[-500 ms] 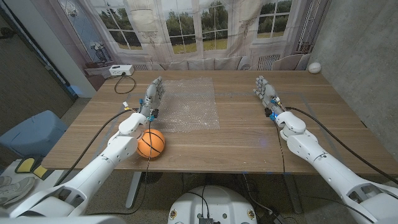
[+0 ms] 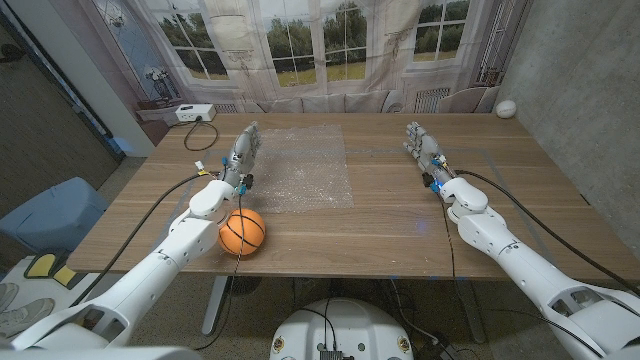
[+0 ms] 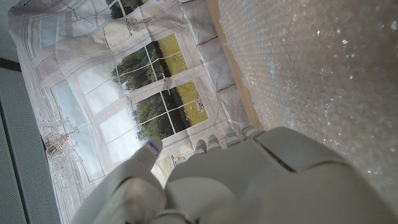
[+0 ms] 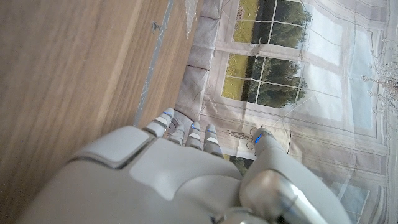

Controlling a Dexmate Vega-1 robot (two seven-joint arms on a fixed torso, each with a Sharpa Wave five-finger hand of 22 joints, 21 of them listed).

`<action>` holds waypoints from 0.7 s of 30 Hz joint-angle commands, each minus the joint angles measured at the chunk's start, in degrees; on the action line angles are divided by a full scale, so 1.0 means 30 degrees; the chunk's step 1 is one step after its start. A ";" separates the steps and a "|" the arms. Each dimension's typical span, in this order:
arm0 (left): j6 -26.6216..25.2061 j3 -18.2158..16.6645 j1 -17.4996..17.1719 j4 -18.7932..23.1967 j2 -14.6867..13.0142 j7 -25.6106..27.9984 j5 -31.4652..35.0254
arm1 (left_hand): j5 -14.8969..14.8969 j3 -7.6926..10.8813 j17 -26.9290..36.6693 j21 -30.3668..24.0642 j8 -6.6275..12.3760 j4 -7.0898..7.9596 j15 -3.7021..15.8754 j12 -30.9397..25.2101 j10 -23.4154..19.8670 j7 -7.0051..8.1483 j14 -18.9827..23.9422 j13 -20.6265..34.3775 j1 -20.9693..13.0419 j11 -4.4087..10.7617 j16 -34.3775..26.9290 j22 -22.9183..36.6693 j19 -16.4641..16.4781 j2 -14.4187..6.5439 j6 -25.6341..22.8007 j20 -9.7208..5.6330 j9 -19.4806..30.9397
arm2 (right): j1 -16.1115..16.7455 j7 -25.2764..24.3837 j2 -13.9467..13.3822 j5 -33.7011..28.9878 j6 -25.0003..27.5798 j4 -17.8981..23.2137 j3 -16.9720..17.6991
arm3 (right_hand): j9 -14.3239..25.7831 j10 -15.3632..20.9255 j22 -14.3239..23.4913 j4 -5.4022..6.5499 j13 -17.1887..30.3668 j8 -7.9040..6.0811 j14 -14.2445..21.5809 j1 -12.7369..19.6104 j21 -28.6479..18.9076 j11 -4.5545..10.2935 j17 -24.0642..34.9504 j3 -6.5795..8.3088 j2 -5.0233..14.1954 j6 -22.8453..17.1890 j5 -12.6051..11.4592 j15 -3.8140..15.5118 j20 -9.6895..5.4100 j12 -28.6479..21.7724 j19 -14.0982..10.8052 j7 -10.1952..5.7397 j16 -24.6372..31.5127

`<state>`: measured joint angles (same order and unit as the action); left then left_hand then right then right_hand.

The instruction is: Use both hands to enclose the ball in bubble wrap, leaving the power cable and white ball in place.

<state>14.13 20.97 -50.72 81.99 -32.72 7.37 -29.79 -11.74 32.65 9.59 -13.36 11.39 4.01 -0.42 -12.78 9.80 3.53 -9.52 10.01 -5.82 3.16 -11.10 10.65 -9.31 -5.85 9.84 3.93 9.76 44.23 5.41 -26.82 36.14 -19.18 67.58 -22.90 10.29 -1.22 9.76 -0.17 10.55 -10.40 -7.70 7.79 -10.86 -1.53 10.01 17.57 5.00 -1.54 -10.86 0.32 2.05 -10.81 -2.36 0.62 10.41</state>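
Standing on edge at the bubble wrap (image 2: 301, 166) sheet's 9 o'clock border, left hand (image 2: 243, 152) released, fingers toward 12 o'clock, right hand (image 2: 423, 146) likewise released, basketball (image 2: 243, 230) at 7 o'clock, sheet's long axis 12-to-6.

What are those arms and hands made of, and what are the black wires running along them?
Both arms wear smooth white rounded shells with grey joints. A black cable runs loosely along each forearm to the wrist. The left hand and right hand are pale grey, with segmented fingers bearing small blue marks near the tips.
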 commanded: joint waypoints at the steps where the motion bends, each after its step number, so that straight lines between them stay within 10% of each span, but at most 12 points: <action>1: -0.1889 0.0282 -0.1065 0.4192 -0.0767 0.5422 0.4951 | 0.0273 0.0072 0.0037 -0.0256 0.0165 -0.1010 -0.0319 -0.0311 0.0519 0.0440 -0.0953 0.0116 -0.0813 -0.0112 -0.0179 -0.0018 0.0858 0.0267 0.0773 0.0359 0.0047 | -0.0662 0.1869 0.0230 0.0690 -0.0781 -0.2099 0.0177 | 0.0017 0.0037 0.0089 0.0009 0.0024 -0.0079 -0.0175 0.0186 -0.0132 -0.0159 0.0063 0.0094 -0.0016 -0.0098 -0.0102 -0.0047 0.0078 -0.0084 -0.0135 -0.0008 0.0088; 13: -1.0948 0.0329 -0.2390 1.0541 -0.2199 0.9440 1.0169 | 0.0603 -0.0093 0.0316 -0.0434 0.0528 -0.3780 -0.1369 -0.0835 -0.3055 0.0895 0.3205 0.0352 -0.2571 -0.0253 -0.0587 0.0166 0.2577 0.1498 -0.3081 0.2125 0.0162 | -0.0799 0.3414 0.0233 0.1451 -0.1379 -0.3361 0.0607 | 0.0017 0.0054 0.0089 -0.0026 0.0025 -0.0085 -0.0143 0.0184 -0.0130 -0.0185 0.0065 0.0082 -0.0038 -0.0097 -0.0097 -0.0062 0.0068 -0.0089 -0.0133 -0.0023 0.0098; 21: -1.7576 0.0878 -0.2693 1.4248 -0.4161 0.8541 1.2740 | 0.0471 0.0238 0.0460 -0.0643 0.0603 -0.4593 -0.0890 -0.1041 -0.3907 0.0696 0.4050 0.0498 -0.3863 -0.0844 -0.0719 0.0238 0.3300 0.1496 -0.3743 0.2374 0.0232 | -0.0517 0.3800 0.0011 0.1701 -0.1493 -0.3273 0.0828 | 0.0017 0.0102 0.0089 -0.0034 0.0025 -0.0091 -0.0133 0.0164 -0.0127 -0.0160 0.0073 0.0074 -0.0039 -0.0102 -0.0094 -0.0085 0.0065 -0.0104 -0.0128 -0.0022 0.0102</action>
<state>-9.77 22.10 -56.85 109.76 -38.88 31.50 -3.02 -10.12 33.09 10.82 -14.86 12.75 -9.20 -3.10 -15.49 -0.94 5.73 1.94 11.31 -16.31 0.86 -12.82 11.08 -0.23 -1.44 -0.82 10.92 10.29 42.12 14.35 -26.17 39.95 -22.80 58.81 -21.31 10.28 -1.22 9.75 -0.17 10.54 -10.40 -7.69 7.87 -10.86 -1.53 10.00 17.57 4.92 -1.54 -10.86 0.32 2.05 -10.81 -2.36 0.62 10.41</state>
